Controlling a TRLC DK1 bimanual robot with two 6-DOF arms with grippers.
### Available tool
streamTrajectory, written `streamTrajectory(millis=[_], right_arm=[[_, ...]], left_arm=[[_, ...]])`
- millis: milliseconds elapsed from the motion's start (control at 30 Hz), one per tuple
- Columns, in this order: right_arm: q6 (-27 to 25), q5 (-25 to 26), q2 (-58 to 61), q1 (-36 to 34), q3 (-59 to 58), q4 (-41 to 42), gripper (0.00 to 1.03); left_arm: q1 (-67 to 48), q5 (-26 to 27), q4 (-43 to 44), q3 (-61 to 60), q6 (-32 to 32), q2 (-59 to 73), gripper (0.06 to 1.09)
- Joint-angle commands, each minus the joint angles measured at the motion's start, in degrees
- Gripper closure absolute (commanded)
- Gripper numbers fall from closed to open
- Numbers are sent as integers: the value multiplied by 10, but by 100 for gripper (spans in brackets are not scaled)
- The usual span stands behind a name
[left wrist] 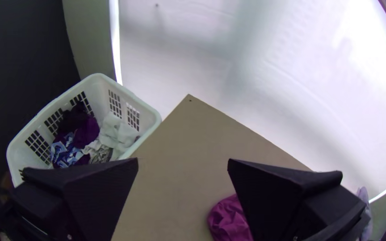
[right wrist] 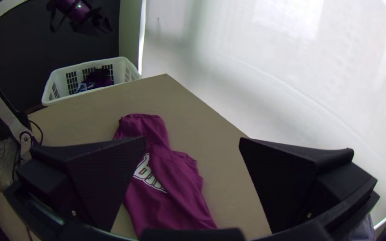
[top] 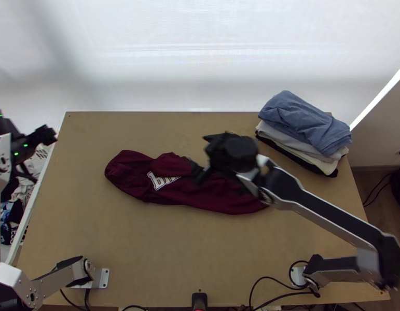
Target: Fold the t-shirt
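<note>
One maroon t-shirt point(top: 174, 198) lies bunched lengthwise across mid-desk point(top: 148, 249), white lettering point(top: 156, 181) showing. Above it is the right end effector point(top: 203, 156), spread wide. The left end effector point(top: 48, 135) — also spread — is near the white basket point(left wrist: 28, 127). Stacked clothes point(top: 303, 123) sit at the far right corner.

A pale, faintly shadowed screen point(top: 200, 52) spans the upper part of the top view, a bright strip of light point(top: 378, 97) slanting beside it at right; below that, a dull wall point(top: 376, 140) meets brown flooring point(top: 366, 186). The light wooden table point(top: 122, 249) fills the centre; a dark wall point(left wrist: 18, 44) stands upper left in the left wrist view
</note>
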Motion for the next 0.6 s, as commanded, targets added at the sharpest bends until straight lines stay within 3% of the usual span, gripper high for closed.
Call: streamTrajectory(millis=[0, 300, 500, 567], right_arm=[[-9, -1, 80, 30, 89, -31, 5], [32, -2, 280, 73, 353, -161, 4], [117, -2, 399, 88, 538, -244, 5], [145, -2, 406, 94, 541, -234, 5]], left_arm=[[37, 18, 4, -16, -3, -28, 11], [89, 46, -4, -36, 8, -74, 11], [90, 46, -12, -37, 8, -92, 11], [94, 46, -14, -37, 8, -94, 11]])
